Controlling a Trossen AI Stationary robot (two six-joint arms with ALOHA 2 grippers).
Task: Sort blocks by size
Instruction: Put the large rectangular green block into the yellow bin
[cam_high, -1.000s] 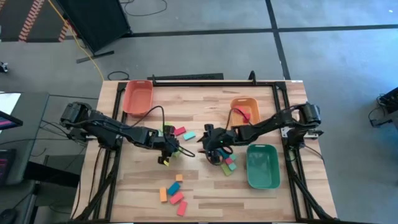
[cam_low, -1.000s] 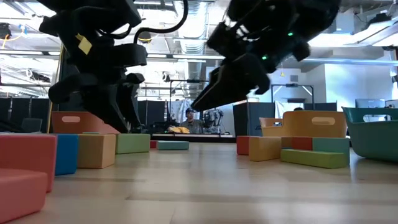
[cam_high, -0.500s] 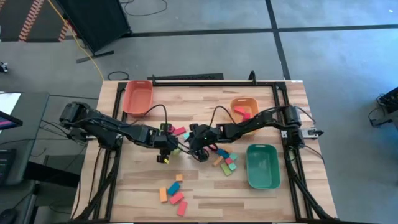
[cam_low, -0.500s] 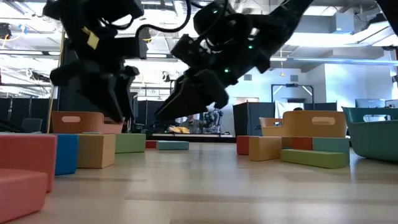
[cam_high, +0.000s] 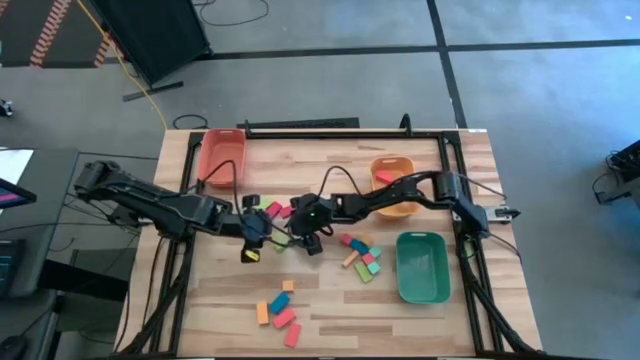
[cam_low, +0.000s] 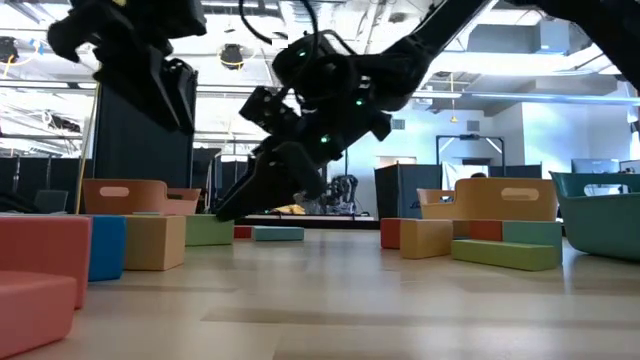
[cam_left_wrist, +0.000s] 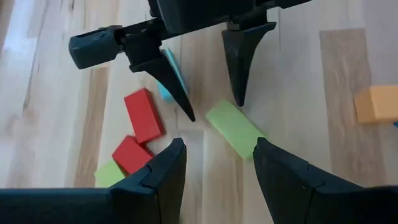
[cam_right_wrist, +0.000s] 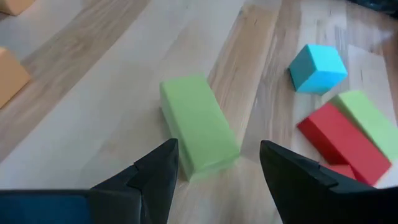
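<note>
Btwn claw tips: 1 green block (cam_right_wrist: 198, 127)

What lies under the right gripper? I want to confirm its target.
A long green block lies on the bare table below the open right gripper, untouched. Nothing covers it.

Both grippers (cam_high: 285, 238) over blocks (cam_high: 278, 211) mid-table; trays (cam_high: 421, 266) right, far left.
</note>
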